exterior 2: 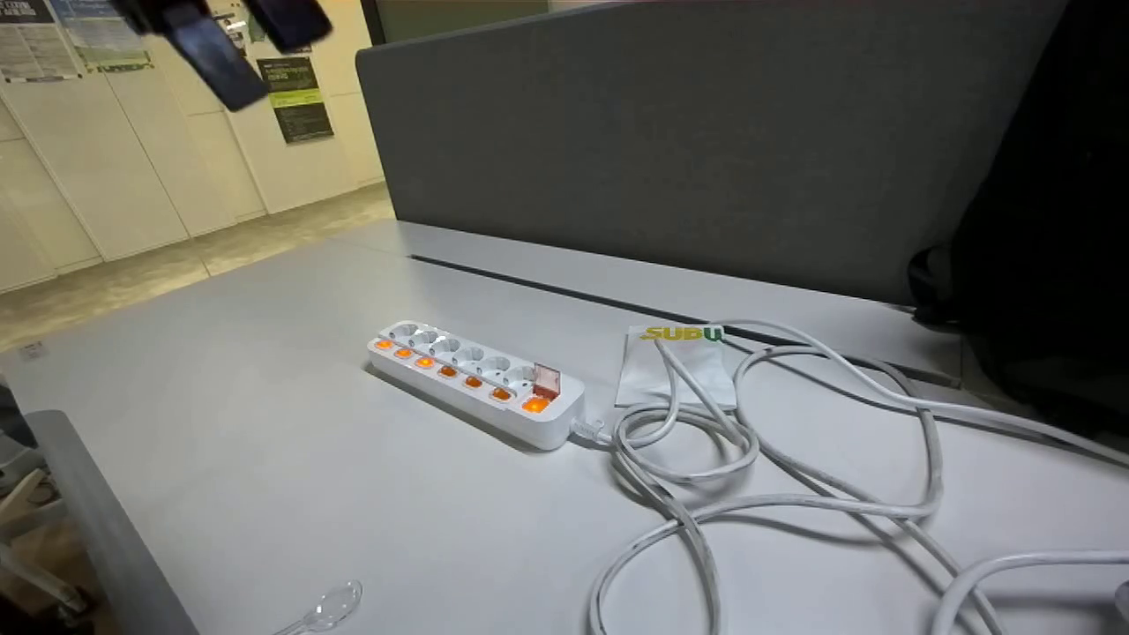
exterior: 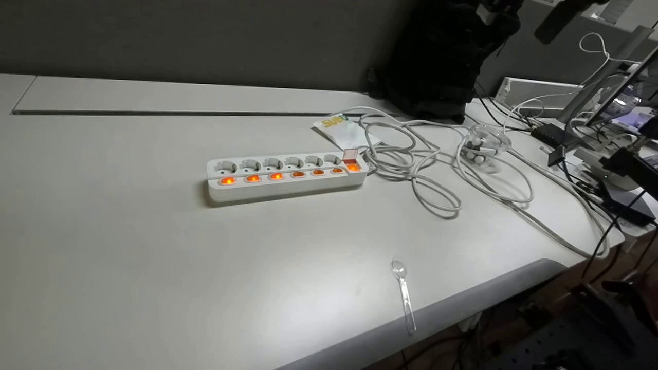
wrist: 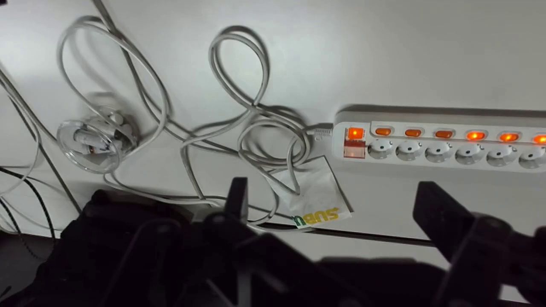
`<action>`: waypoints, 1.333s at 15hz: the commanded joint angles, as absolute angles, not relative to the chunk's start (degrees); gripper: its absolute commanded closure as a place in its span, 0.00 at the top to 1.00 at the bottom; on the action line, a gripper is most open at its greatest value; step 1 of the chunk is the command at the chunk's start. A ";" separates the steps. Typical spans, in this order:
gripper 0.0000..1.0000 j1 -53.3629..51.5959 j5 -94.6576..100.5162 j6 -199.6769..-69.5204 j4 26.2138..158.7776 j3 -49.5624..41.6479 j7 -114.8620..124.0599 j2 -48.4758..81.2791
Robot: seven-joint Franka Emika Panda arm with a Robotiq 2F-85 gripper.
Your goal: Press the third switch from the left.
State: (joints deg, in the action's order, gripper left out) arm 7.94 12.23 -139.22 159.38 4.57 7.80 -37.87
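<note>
A long white power strip [exterior: 285, 191] lies on the table, also visible in another exterior view [exterior 2: 459, 401] and in the wrist view [wrist: 426, 117]. Its third switch from the left, counted from the cordless end, is a small orange rocker [exterior: 276, 176]; it is lit, also in the other exterior view [exterior 2: 425, 362] and the wrist view [wrist: 475, 135]. The two switches on its cordless side glow too; those toward the cord are unlit, except the large end switch. My gripper [wrist: 332, 187] is open and empty, high above the table; its fingers [exterior 2: 275, 69] show at the top of an exterior view.
Looped white cable [exterior: 396, 154] lies beside the strip's cord end, over a white paper packet [exterior: 347, 132]. A clear plastic cup [exterior: 486, 141], a clear spoon [exterior: 404, 295], a black backpack [exterior: 437, 61] and a grey partition [exterior 2: 688, 141] are around.
</note>
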 commanded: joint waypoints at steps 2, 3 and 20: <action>1.00 9.84 14.47 -145.59 151.31 8.29 12.56 -19.98; 0.97 10.06 15.50 -146.49 149.42 9.18 13.35 -16.45; 0.01 -5.51 9.54 -146.59 132.46 6.48 11.84 11.51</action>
State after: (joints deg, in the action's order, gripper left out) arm -3.86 10.21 -146.69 132.45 8.14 12.42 11.67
